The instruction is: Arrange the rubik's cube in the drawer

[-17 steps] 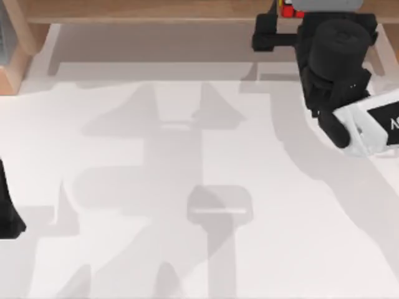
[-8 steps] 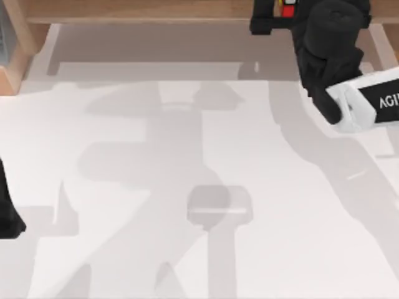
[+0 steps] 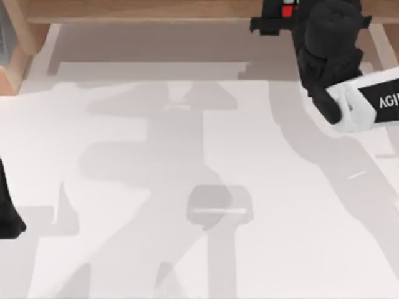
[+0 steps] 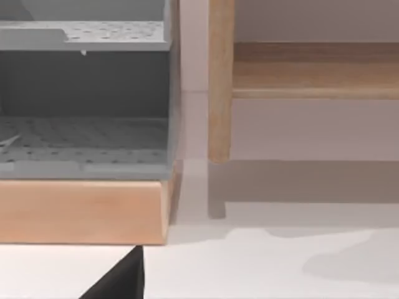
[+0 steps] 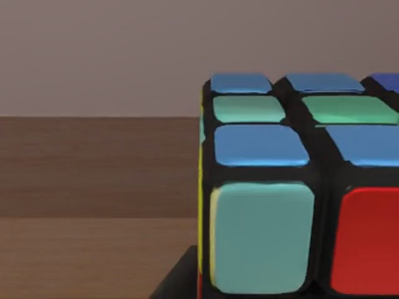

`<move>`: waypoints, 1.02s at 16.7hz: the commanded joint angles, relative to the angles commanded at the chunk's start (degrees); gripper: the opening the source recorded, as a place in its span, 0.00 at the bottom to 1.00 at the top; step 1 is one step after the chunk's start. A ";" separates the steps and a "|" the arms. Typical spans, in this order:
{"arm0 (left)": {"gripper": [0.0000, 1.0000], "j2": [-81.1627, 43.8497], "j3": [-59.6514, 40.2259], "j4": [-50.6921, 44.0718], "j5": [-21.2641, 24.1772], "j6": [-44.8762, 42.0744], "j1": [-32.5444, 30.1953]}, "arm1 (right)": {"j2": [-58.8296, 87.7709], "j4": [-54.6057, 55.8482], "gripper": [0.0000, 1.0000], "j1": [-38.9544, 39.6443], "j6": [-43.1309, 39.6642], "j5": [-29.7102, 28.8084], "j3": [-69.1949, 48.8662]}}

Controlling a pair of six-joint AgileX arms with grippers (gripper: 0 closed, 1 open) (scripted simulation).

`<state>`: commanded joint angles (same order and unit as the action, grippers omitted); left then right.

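Presently: rubik's cube (image 5: pixel 299 187), rigid, light, slick-stickered, pinched across opposite flat faces by right end effector (image 3: pixel 283 15).

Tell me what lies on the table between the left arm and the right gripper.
Nothing but bare white table crossed by shadows, in the top view. The left arm sits parked at the left edge; the right gripper holds the rubik's cube at the far wooden shelf.
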<state>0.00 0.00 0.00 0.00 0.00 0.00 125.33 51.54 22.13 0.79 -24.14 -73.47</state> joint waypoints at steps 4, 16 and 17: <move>1.00 0.00 0.00 0.00 0.00 0.00 0.00 | 0.00 0.00 0.17 0.00 0.00 0.00 0.00; 1.00 0.00 0.00 0.00 0.00 0.00 0.00 | -0.34 -0.11 0.00 0.24 0.10 -0.01 0.24; 1.00 0.00 0.00 0.00 0.00 0.00 0.00 | -1.12 -0.35 0.00 0.41 0.14 -0.09 0.85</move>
<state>0.00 0.00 0.00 0.00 0.00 0.00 124.21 51.19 22.54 0.94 -24.23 -72.62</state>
